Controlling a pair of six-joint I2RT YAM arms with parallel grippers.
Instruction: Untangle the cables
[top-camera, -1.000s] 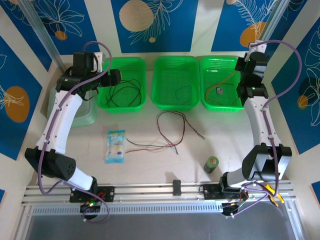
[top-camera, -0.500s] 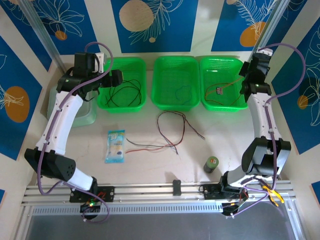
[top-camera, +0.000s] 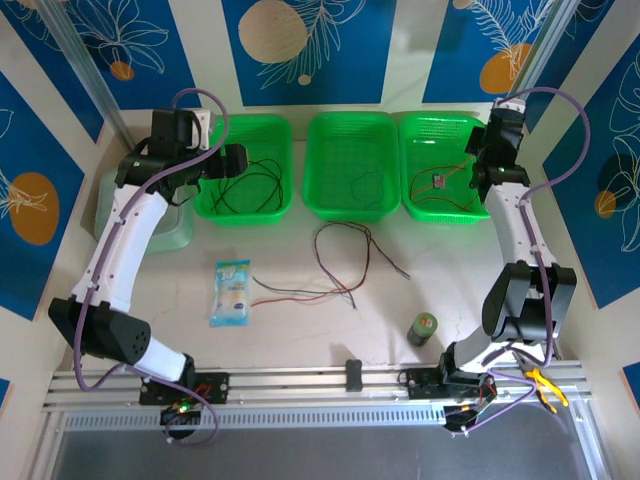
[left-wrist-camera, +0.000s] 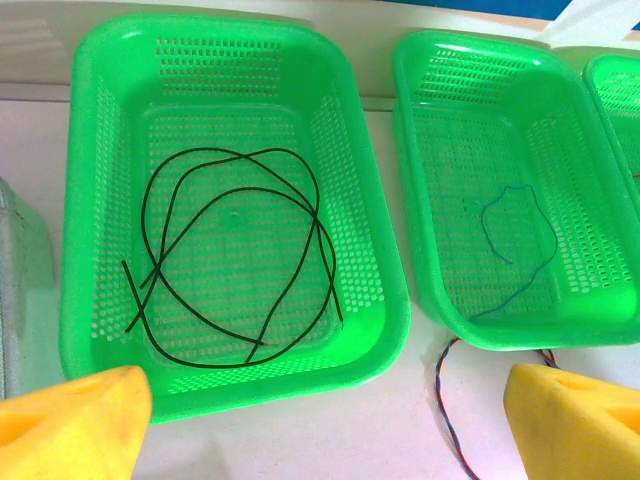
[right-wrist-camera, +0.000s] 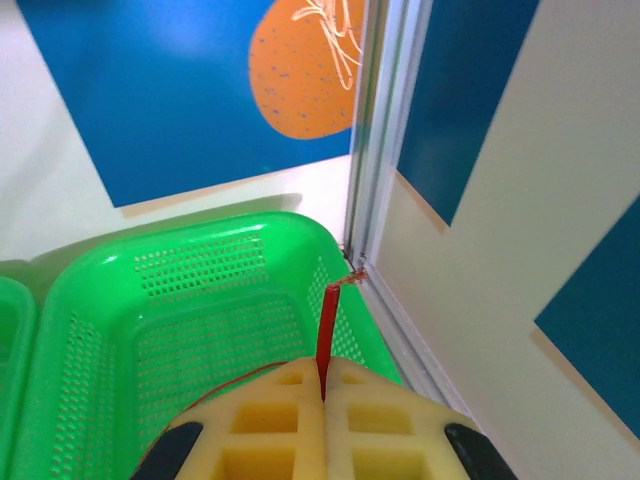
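Close to me on the table, a tangle of red and dark cables (top-camera: 345, 290) lies loose, waiting to be pulled apart. Farther back, my left gripper (left-wrist-camera: 320, 430) hangs wide open over the left basket (left-wrist-camera: 90, 200). The black cable (left-wrist-camera: 315, 215) lies there alone, so I think it is sorted. The blue cable (left-wrist-camera: 552, 245) has the middle basket (left-wrist-camera: 420, 150). My right gripper (right-wrist-camera: 322, 395) pinches a red cable (right-wrist-camera: 327, 320) tight above the right basket (right-wrist-camera: 200, 260), I guess to drop it in.

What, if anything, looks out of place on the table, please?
A snack packet and a small can sit beside the loose cables, unrelated to the sorting. The red cable pinched in the right gripper has a frayed tip.
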